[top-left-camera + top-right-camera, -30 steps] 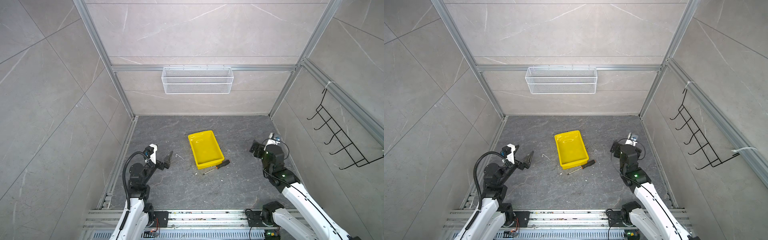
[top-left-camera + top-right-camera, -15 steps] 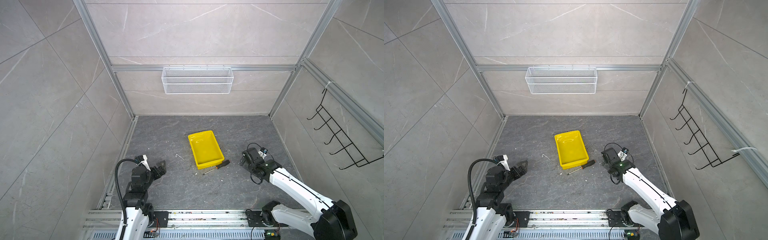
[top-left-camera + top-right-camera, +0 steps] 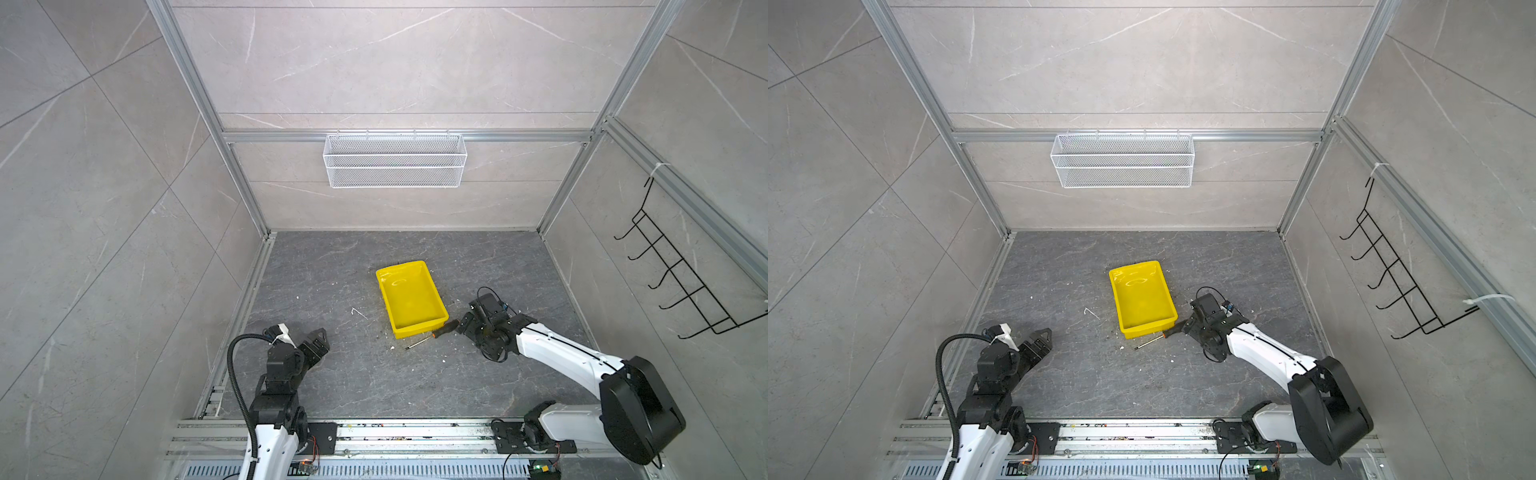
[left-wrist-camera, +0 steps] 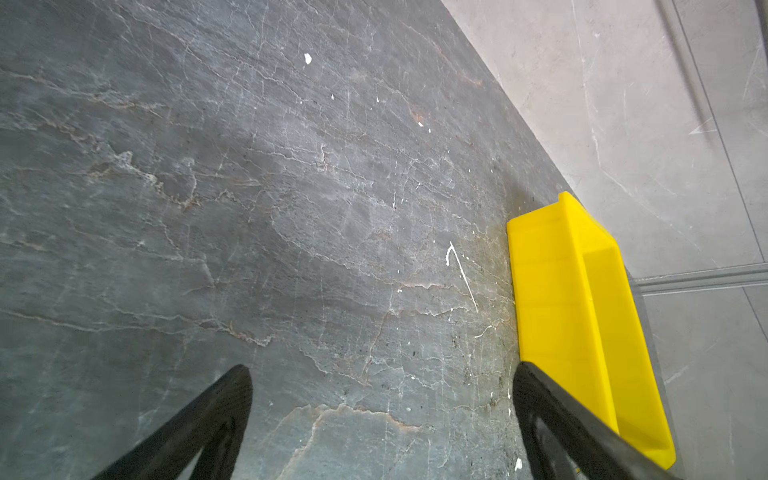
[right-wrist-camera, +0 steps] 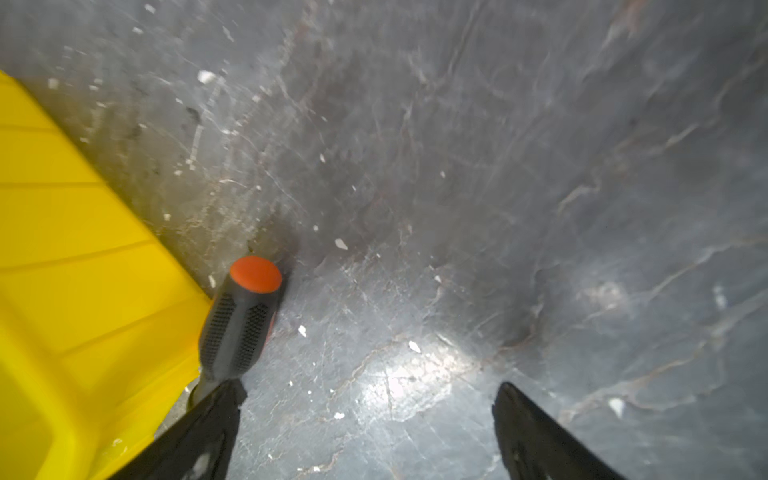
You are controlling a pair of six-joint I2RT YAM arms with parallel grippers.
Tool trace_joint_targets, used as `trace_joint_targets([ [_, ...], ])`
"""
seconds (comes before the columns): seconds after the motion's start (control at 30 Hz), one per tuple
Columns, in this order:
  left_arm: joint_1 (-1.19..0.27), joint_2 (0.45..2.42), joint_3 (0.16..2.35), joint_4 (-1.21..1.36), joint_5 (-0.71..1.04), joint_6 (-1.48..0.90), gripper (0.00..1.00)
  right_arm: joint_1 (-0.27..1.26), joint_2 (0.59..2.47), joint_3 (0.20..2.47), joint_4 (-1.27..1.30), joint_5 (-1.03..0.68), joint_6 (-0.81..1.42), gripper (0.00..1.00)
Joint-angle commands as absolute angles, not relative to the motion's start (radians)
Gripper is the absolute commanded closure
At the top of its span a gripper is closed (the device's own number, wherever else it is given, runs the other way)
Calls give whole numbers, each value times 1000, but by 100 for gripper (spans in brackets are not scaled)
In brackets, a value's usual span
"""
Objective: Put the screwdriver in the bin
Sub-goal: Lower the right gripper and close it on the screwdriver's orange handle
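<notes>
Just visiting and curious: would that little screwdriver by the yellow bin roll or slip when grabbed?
Probably stiff: the screwdriver has a solid handle and thin metal shaft. Its rounded handle may roll if nudged, though the yellow bin wall beside it would likely block that side. The handle's textured patches should help the right gripper hold without slipping.

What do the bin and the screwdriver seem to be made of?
The bin: probably moulded plastic, bright yellow and glossy; its inside shows reflections. The screwdriver: the handle looks like black rubber or plastic, with textured grip patches and an orange end cap; the thin shaft looks like bare silver metal.
</notes>
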State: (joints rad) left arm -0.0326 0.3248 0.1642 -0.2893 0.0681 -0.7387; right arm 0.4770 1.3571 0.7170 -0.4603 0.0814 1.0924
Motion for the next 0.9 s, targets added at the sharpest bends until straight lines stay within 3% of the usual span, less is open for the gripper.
trace_joint_targets([
  [0.0,-32,324,166,-260,50,-763,0,480,1411,792,-498,55,1156,6],
  [0.63,-31,383,175,-239,57,-764,0,476,1581,794,-345,-46,1336,16],
  [0.87,-32,384,174,-238,57,-764,0,475,1608,757,-338,-48,1366,29],
])
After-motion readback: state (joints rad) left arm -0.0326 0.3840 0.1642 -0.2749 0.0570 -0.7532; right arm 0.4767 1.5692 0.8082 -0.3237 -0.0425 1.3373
